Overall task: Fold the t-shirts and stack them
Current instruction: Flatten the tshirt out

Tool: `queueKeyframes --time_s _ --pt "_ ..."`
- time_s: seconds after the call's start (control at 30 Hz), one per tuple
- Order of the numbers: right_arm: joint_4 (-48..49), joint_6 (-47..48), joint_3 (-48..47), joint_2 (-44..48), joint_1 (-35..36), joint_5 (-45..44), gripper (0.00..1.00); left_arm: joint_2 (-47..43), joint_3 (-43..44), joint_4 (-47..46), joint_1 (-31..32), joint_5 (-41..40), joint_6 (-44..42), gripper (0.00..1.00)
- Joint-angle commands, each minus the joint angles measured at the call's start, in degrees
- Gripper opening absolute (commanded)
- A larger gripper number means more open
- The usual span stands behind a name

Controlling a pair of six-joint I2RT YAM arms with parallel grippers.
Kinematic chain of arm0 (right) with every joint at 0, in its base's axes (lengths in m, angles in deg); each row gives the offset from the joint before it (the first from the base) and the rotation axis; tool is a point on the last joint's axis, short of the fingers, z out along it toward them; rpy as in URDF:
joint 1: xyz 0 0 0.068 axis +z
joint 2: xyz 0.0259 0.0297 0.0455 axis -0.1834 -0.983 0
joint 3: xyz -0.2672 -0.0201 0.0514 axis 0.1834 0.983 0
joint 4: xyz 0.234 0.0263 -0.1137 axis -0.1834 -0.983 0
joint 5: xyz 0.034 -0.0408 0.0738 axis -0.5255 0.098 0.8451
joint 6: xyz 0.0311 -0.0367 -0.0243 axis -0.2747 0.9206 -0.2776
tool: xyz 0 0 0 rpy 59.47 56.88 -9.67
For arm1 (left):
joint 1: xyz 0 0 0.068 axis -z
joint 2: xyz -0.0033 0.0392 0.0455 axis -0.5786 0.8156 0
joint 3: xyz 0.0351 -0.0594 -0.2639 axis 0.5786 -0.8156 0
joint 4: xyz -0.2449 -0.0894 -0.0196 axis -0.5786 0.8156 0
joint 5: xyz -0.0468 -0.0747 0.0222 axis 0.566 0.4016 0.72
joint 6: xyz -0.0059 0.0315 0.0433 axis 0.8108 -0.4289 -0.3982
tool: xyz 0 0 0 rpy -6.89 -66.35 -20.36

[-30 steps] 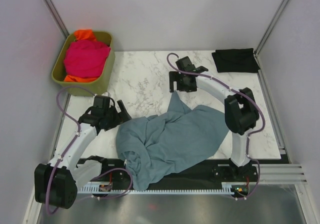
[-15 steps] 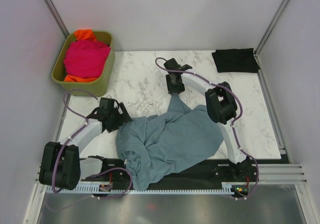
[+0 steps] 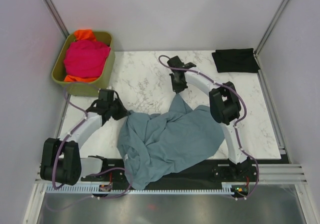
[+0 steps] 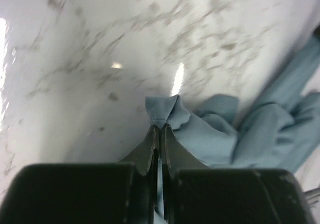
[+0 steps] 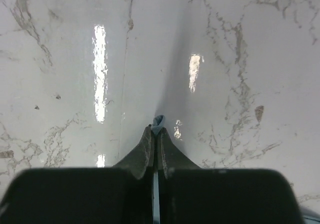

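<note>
Left gripper [image 4: 160, 130] is pressed together on a small peak of the blue-grey shirt [image 3: 170, 139] at its left edge. My right gripper [image 5: 157, 128] is also closed, pinching a thin tip of the same cloth at its far point, near the middle of the table [image 3: 145, 74]. The shirt lies crumpled across the near half of the table, with its lower part draped over the near edge. I judge it light, limp and likely to slip from a shallow bite. Each of the 2 pinches holds only a little fabric, so a deeper hold at a seam or shoulder would be safer. My left arm [image 3: 82, 129] lies low with its forearm angled inward. My right arm [image 3: 222, 106] bends at the elbow above the shirt's right side, forearm reaching back and left. At the far right corner lies 1 folded black shirt [image 3: 235, 60]; the pink shirt [image 3: 86, 58] and orange shirt [image 3: 85, 34] sit in the green bin [image 3: 80, 88].
</note>
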Motion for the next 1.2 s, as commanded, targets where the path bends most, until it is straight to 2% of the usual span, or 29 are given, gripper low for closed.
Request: queueKeyframes --time_s 0.0,0.03,0.1,0.13,0.17,0.2,0.27,0.3,0.33,0.4,0.5,0.53,0.57,0.6,0.63,0.67,0.7,0.73,0.77,0.83,0.9,0.93,1.07,1.17 --pt "-2.3 -0.1 -8.5 4.5 -5.1 3.3 0.0 0.6 13.8 0.7 0.0 3.4 -2.1 0.02" --pt "-4.0 -0.2 -16.6 3.3 -8.1 4.2 0.0 3.8 16.9 0.7 0.0 4.5 -1.5 0.02" --pt "-10.6 -0.2 -28.0 -1.1 -11.4 7.8 0.0 8.2 28.9 1.0 0.0 9.6 -1.5 0.02" --pt "-12.6 -0.3 -39.8 -2.4 -15.2 10.0 0.0 12.3 34.3 2.6 -0.1 11.7 -1.9 0.02" --pt "-13.5 -1.2 -43.1 -2.4 -17.2 12.1 0.0 14.0 45.8 4.8 -0.2 12.9 -3.2 0.02" --pt "-11.9 -2.0 -43.9 1.3 -19.1 14.2 0.0 14.9 51.5 6.5 -0.2 14.1 -3.8 0.02" --pt "-6.8 -3.1 -34.6 9.2 -24.1 18.0 0.0 15.1 64.6 9.5 -0.1 14.2 -6.0 0.02" --pt "-1.2 -3.6 -29.6 18.2 -25.5 18.1 0.0 14.7 68.1 10.2 -0.1 13.0 -6.6 0.02" --pt "0.6 -3.9 -21.4 22.2 -28.4 17.6 0.0 14.1 71.1 12.0 -0.2 12.4 -8.6 0.02" --pt "1.9 -3.6 -15.8 31.6 -31.8 17.9 0.0 12.0 77.4 14.0 -0.3 12.2 -10.9 0.02" --pt "3.1 -2.3 -4.2 43.3 -33.4 18.1 0.0 3.9 73.0 14.2 -0.3 11.5 -14.0 0.02" --pt "3.9 -2.4 4.2 46.8 -33.3 16.5 0.0 1.2 65.8 13.7 -0.3 11.4 -15.0 0.02" --pt "7.8 -2.8 9.7 54.6 -33.4 15.9 0.0 -5.6 61.1 11.6 -0.3 11.3 -15.2 0.03" --pt "10.4 -4.1 15.8 58.6 -33.3 15.4 0.02 -8.7 56.2 10.8 -0.3 11.0 -15.3 0.1" --pt "12.0 -4.9 26.9 62.3 -33.4 14.7 0.29 -12.3 46.7 10.6 -0.3 10.3 -15.0 0.4" --pt "14.2 -5.9 32.1 68.3 -33.4 13.1 0.32 -18.3 41.8 10.5 -0.3 9.5 -14.7 0.53" --pt "14.5 -7.9 41.0 70.9 -33.4 12.0 0.31 -21.8 36.7 10.6 -0.3 9.6 -14.2 0.62" --pt "14.9 -9.0 45.0 73.3 -33.4 10.9 0.35 -24.7 27.2 10.5 -0.3 9.7 -11.5 0.94" --pt "14.5 -10.0 48.3 77.2 -33.4 9.1 0.45 -27.4 23.1 11.3 -0.3 11.2 -10.4 1.0" --pt "13.1 -12.1 55.0 80.9 -33.3 7.0 0.54 -34.9 14.4 13.1 -0.3 11.5 -7.3 1.0" --pt "12.3 -13.1 58.5 86.2 -33.3 5.7 0.73 -38.4 11.8 17.9 -0.3 8.0 -6.4 1.0" --pt "12.0 -13.8 58.7 87.5 -33.3 5.4 0.79 -40.9 10.1 19.0 -0.3 7.0 -6.3 1.0" --pt "13.2 -13.9 57.7 90.2 -33.4 6.7 0.81 -41.7 9.4 21.1 -0.3 3.6 -5.8 1.0" --pt "16.6 -12.7 57.5 84.9 -33.3 13.4 0.84 -36.9 8.9 19.9 -0.3 4.0 -4.8 0.99"
